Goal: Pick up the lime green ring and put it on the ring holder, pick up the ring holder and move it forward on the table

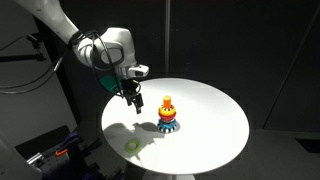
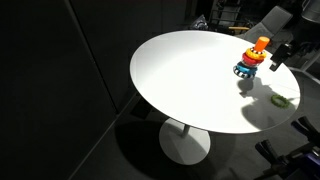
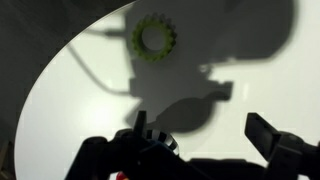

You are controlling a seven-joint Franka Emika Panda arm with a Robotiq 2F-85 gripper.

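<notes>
Standing upright on the table (image 1: pixel 215 105), the holder (image 1: pixel 168 114) points its orange top straight up. The ring (image 3: pixel 154 38) lies flat, well apart from the holder, near the table's rim. The gripper (image 1: pixel 131 98) hangs above the table beside the holder, fingers (image 3: pixel 262 132) spread wide, holding nothing. Shadow darkens the fingers in the wrist view; its bottom edge cuts them off.

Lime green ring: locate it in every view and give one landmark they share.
In an exterior view: the lime green ring lies lower left on the table, near its rim.
In an exterior view: the ring lies far right, below the ring holder.
Wrist view: the ring lies top centre.
Shared landmark: the table's curved rim by the ring.
</notes>
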